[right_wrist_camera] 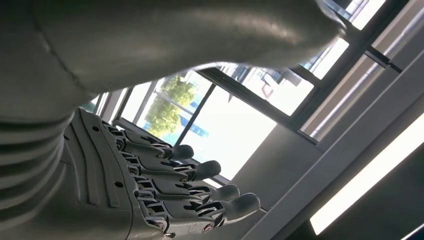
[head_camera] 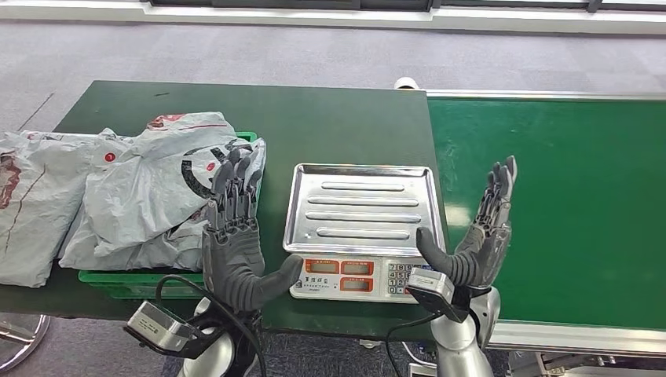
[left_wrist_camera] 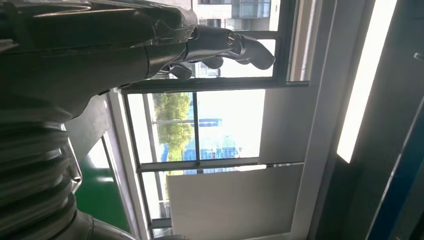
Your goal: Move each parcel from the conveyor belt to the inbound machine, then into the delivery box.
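- Both hands I'm running are raised, palms facing each other, fingers straight and spread, holding nothing: left hand (head_camera: 236, 236) at the weighing scale's (head_camera: 360, 228) left side, right hand (head_camera: 479, 236) at its right.
- Between them I see the scale's steel tray (head_camera: 361, 206) bare; its red displays and keypad face me.
- Just beyond my left hand, grey parcels (head_camera: 153, 192) are heaped in the green delivery box (head_camera: 126, 281), spilling over its left edge onto the dark green desk (head_camera: 314, 118).
- Beyond my right hand runs the green conveyor belt (head_camera: 573, 204), with no parcel on it.
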{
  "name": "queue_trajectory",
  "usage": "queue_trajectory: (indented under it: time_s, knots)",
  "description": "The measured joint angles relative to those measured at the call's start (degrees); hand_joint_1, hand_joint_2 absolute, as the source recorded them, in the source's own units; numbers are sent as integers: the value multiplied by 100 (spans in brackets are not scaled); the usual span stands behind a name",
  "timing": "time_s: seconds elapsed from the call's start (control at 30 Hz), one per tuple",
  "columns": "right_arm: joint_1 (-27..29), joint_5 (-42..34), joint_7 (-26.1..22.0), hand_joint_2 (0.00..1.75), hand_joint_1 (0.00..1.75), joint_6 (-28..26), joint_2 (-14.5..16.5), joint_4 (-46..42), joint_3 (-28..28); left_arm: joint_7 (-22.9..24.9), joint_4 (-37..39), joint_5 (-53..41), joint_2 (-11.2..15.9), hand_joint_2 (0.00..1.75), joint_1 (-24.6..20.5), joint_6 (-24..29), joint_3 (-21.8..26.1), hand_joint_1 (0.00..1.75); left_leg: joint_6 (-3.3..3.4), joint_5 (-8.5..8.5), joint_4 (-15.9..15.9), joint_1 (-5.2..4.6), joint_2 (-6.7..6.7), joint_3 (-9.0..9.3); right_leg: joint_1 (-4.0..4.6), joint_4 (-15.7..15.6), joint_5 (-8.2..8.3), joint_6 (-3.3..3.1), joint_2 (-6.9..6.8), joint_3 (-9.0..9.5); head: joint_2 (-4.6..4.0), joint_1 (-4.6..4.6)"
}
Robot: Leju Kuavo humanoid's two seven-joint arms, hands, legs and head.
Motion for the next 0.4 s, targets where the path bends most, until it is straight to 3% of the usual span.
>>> queue_trajectory:
  time_s: [0.4]
  knots:
    - [23, -58, -47, 0, 0, 0, -5, 26, 424, -1, 73, -142, 51, 175, 176, 617, 68, 0, 0, 0, -1, 0, 0, 0, 0, 0, -1, -1, 0, 0, -2, 1]
